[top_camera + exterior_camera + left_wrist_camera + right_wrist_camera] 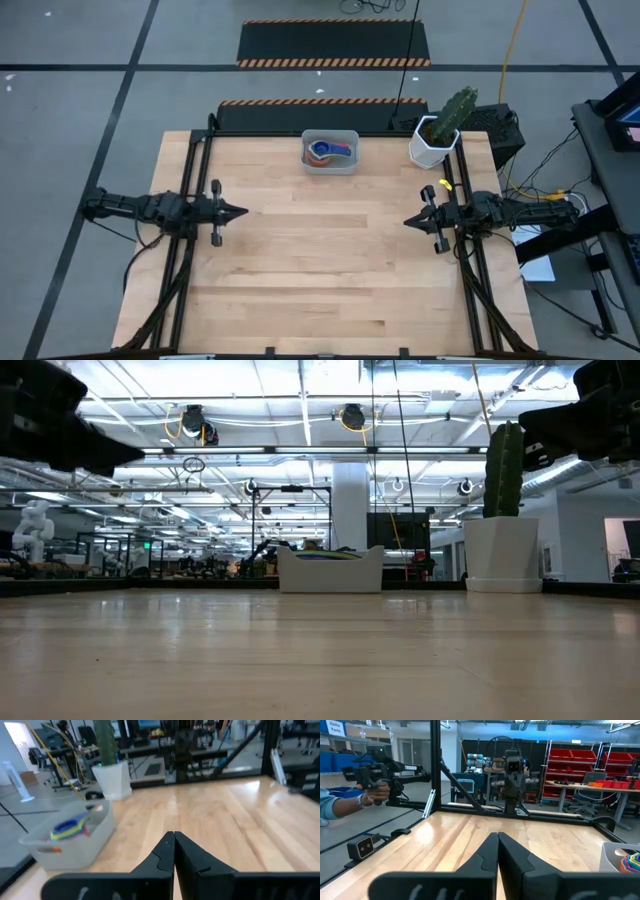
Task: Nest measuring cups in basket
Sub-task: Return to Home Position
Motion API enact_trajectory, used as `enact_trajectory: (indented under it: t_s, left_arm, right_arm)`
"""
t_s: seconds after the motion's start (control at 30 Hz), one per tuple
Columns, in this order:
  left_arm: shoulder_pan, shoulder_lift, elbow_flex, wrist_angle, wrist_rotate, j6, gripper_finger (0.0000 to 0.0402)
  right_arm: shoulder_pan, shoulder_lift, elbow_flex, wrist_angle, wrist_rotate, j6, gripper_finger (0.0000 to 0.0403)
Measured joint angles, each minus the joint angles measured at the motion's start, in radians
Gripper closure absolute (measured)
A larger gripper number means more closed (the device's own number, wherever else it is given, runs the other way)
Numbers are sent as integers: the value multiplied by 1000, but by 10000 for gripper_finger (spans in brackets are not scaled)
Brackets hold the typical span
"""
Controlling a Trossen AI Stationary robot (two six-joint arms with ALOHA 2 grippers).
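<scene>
My left gripper (240,211) and right gripper (408,219) are pinched closed, facing each other at mid-frame.
Pale wooden table (320,280) lies beneath. At upper centre the basket (330,168) holds the measuring cups (328,151), with the cactus pot (433,145) to its right. Grey taped floor lies beyond. I can't separate every cup's colour.

My left arm (165,209) lies over the left edge of the table (320,270), midway between near and far, jaws pointing right. My right arm (485,211) lies over the right edge opposite, jaws pointing left, well apart from the other. At the far edge, just right of the middle, sits the basket (331,169), with the measuring cups (330,151) nested inside it. Right of the basket, at the far right corner, stands the pot (430,150) holding a cactus (459,108)
</scene>
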Motion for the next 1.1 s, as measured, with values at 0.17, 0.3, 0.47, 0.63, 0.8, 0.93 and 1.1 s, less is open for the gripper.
enact_trajectory:
  t_s: [0.17, 0.3, 0.47, 0.63, 0.8, 0.93, 1.1]
  left_arm:
    - [1, 21, -38, 88, 32, 0, 395]
    - [11, 19, -39, 95, 36, 38, 399]
    - [39, 0, -41, 133, 72, 40, 399]
    - [67, 0, -41, 149, 91, 53, 399]
    - [106, 0, -41, 148, 89, 52, 396]
    - [120, 0, -41, 149, 89, 44, 390]
    - [121, 0, -41, 148, 87, 38, 397]
  right_arm:
    - [0, 0, 0, 1, 0, 0, 403]
    - [0, 0, 0, 0, 0, 0, 403]
    - [0, 0, 0, 0, 0, 0, 403]
    - [0, 0, 0, -1, 0, 0, 403]
    - [0, 0, 0, -2, 0, 0, 403]
    - [0, 0, 0, -2, 0, 0, 403]
    - [0, 0, 0, -2, 0, 0, 403]
